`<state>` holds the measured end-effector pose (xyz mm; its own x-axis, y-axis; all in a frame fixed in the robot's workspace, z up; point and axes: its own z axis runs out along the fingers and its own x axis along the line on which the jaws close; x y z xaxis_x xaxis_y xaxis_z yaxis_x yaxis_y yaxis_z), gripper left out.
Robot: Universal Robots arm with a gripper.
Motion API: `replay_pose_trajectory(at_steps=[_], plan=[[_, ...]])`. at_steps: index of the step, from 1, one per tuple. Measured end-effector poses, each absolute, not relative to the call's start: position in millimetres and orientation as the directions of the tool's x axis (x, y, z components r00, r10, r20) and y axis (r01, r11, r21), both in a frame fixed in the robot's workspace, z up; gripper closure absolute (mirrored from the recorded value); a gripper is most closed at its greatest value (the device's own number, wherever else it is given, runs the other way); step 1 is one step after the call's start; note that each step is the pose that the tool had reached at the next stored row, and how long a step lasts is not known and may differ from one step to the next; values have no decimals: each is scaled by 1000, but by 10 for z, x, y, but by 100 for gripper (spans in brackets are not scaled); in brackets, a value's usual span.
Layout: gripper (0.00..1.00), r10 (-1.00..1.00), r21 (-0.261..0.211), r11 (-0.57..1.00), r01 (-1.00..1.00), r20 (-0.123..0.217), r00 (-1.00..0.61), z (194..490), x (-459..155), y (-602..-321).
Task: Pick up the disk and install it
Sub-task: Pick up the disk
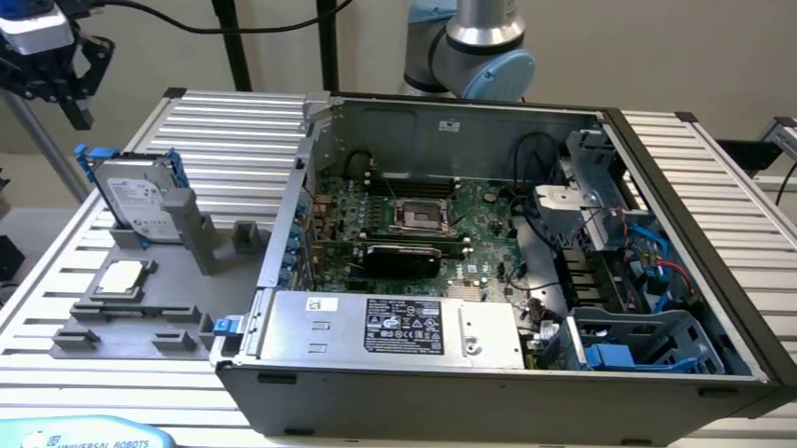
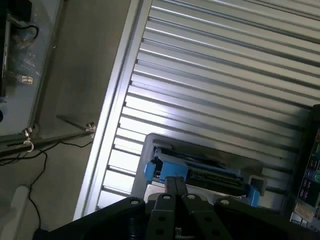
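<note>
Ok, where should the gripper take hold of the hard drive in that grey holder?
Probably its upper end, from above, closing across the flat faces. The hard drive stands on edge, tilted, its lower end seated in the grey holder, so the top with its blue frame is free.

Item: disk (image 1: 134,198). Flat rectangular silver-grey metal drive, white printed label on broad face. Bright blue plastic frame clipped along both long edges, blue tabs projecting at upper corners. Stood on end, tilted slightly back, label face outward. Lower end sat in grey stand (image 1: 189,229) on slatted tabletop (image 1: 237,121), at exterior view's left, apart from open computer case (image 1: 498,392). Upper end free, nothing touching it. Wrist view showed same disk (image 2: 205,172) edge-on, blue frame ends at either side.
</note>
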<state>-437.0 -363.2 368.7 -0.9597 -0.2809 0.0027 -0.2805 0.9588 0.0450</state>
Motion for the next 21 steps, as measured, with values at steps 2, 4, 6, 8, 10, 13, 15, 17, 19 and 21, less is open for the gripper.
replay_pose_trajectory(at_steps=[2, 4, 6, 8, 10, 13, 15, 17, 19, 21], plan=[[89, -315, 45, 948, -314, 2, -949, 3685, -4370, -3633], [89, -349, 45, 936, -349, 2, -937, 3682, -4370, -3632], [89, -383, 45, 923, -382, 2, -924, 3679, -4370, -3632], [89, -416, 45, 908, -416, 1, -909, 3677, -4370, -3633], [89, -450, 44, 892, -450, 1, -893, 3675, -4370, -3633], [89, -498, 44, 866, -498, 0, -867, 3671, -4369, -3633], [89, -529, 44, 848, -528, 0, -849, 3668, -4370, -3632], [89, -559, 43, 828, -559, -1, -829, 3666, -4370, -3633], [89, -589, 43, 808, -588, -1, -808, 3663, -4370, -3633], [89, -619, 43, 785, -618, -1, -786, 3660, -4370, -3633]])
